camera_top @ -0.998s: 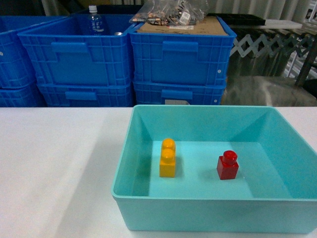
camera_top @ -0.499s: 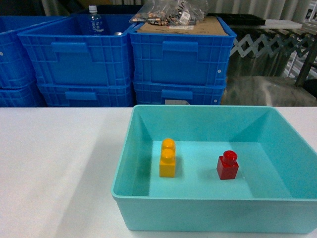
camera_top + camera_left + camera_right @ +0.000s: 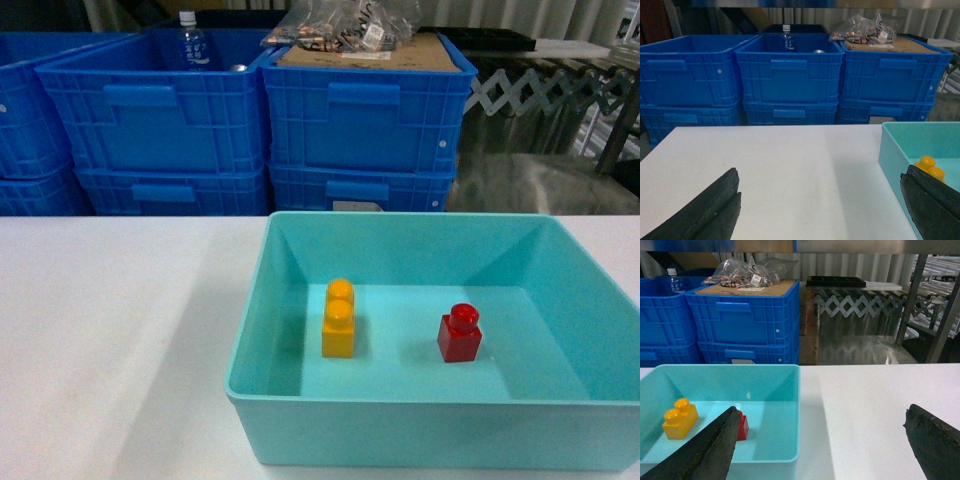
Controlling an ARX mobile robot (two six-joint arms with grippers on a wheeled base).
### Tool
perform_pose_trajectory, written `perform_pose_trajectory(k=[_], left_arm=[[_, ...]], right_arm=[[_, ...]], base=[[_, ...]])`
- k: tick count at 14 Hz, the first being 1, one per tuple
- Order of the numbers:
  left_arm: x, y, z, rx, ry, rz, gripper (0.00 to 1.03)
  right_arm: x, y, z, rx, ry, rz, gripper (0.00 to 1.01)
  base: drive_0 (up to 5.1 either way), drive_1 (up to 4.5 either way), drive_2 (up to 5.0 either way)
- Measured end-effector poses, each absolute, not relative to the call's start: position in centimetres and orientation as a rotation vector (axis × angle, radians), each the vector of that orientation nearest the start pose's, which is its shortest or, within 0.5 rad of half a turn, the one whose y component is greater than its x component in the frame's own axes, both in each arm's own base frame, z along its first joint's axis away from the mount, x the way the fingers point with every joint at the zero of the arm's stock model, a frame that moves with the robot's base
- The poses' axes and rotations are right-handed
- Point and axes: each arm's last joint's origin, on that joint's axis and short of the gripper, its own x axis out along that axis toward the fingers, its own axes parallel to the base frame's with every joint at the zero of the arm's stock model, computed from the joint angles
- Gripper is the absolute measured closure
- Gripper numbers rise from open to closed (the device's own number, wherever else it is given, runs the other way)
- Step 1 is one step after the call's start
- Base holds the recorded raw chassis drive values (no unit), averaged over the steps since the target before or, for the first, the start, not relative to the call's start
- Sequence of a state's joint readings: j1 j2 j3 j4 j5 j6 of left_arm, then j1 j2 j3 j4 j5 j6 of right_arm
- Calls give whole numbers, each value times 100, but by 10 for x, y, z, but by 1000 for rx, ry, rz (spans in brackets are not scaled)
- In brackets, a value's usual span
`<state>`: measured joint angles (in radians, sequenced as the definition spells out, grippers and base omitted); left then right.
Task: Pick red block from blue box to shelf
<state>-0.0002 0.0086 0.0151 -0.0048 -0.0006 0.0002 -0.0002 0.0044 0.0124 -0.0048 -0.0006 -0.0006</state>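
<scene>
The red block (image 3: pixel 459 334) stands in the blue box (image 3: pixel 300 290), partly behind the left finger of the wide-spread right gripper (image 3: pixel 825 445); the left gripper (image 3: pixel 822 210) likewise gapes.

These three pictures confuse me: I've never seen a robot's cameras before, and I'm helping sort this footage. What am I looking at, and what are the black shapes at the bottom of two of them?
One two-armed robot took all three. The head picture looks forward and down at a white table with a turquoise blue box on it. Inside stand the red block and a longer yellow brick, apart from each other. Behind are dark blue crates.

The other two come from cameras on the wrists. The black shapes are each gripper's fingers, seen close up: the left gripper hangs over bare table beside the box, the right gripper near the box's right rim. Both are spread wide and hold nothing. The metal posts in the right wrist picture may belong to the shelf.
</scene>
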Motion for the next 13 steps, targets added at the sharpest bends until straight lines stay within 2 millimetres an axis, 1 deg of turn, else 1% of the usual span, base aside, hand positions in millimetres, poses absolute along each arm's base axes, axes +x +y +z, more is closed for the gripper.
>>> perform_pose_trajectory(k=[13], left_arm=[[97, 0, 168, 0, -2, 0, 5]], right_arm=[[97, 0, 167, -1, -3, 0, 3]], base=[[0, 0, 0]])
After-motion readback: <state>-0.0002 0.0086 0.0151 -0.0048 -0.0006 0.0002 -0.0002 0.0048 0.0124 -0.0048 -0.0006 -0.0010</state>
